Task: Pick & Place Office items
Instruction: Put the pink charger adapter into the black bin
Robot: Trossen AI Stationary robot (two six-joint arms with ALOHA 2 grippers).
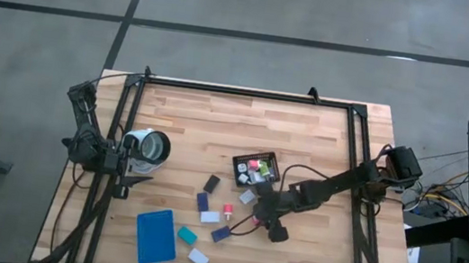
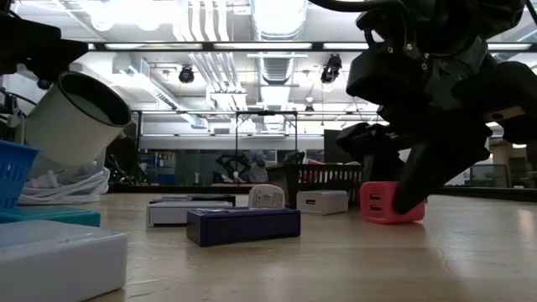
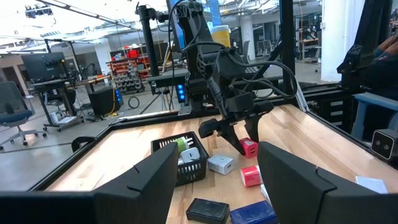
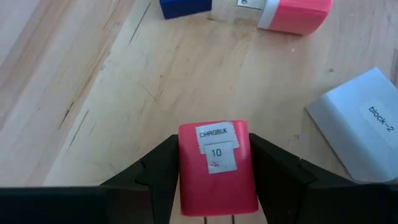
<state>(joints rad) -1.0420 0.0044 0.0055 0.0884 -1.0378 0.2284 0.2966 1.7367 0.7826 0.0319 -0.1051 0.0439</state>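
far side of table (image 1: pixel 246 115): bare wood, open passage
middle: basket (image 1: pixel 256 169) and scattered blocks (image 1: pixel 203 202) crowd it

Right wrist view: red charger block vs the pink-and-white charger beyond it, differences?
1. The small red charger block is clamped between the right gripper fingers; the pink-and-white charger lies free, farther off.
2. The red one bears a white label reading CHRGBLK 10; the pink one shows no label here.
3. Red is one colour throughout; the pink one has a white end.
Shared: both are small rounded blocks on the wooden table.
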